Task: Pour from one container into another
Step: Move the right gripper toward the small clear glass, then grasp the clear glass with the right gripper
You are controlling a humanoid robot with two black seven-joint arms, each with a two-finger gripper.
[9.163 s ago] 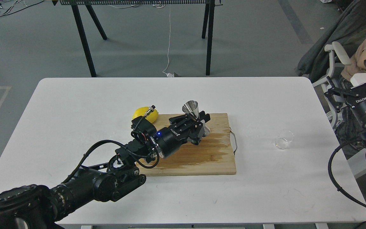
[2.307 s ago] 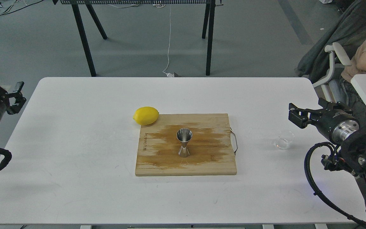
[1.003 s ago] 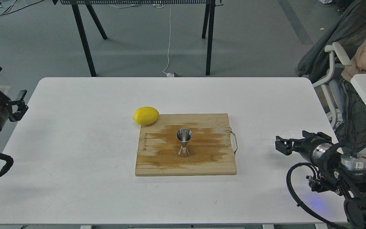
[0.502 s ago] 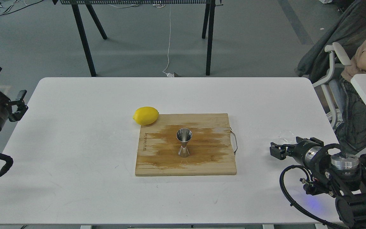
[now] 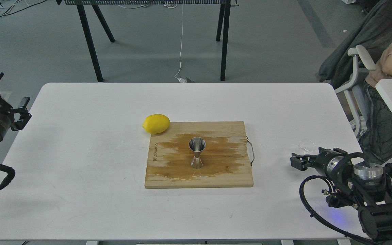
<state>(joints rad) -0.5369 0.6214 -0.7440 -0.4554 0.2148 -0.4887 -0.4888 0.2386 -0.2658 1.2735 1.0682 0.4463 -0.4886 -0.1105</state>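
The glass cup (image 5: 306,145) sits near the table's (image 5: 80,163) right edge, the right gripper (image 5: 296,161) just beside it, spread unclear, seemingly lining up a grasp, while the jigger (image 5: 197,152) stands upright on the cutting board (image 5: 230,170), ready to receive.

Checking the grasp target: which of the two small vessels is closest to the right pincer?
The clear glass cup, on bare table just beyond the right pincer; the steel jigger stands on the board.

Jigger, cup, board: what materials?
Jigger: polished steel by the look, mirror reflections on its cones. Cup: clear glass or plastic, see-through; cannot tell which. Board: wood, visible grain, with a darker stained-looking patch in the middle.
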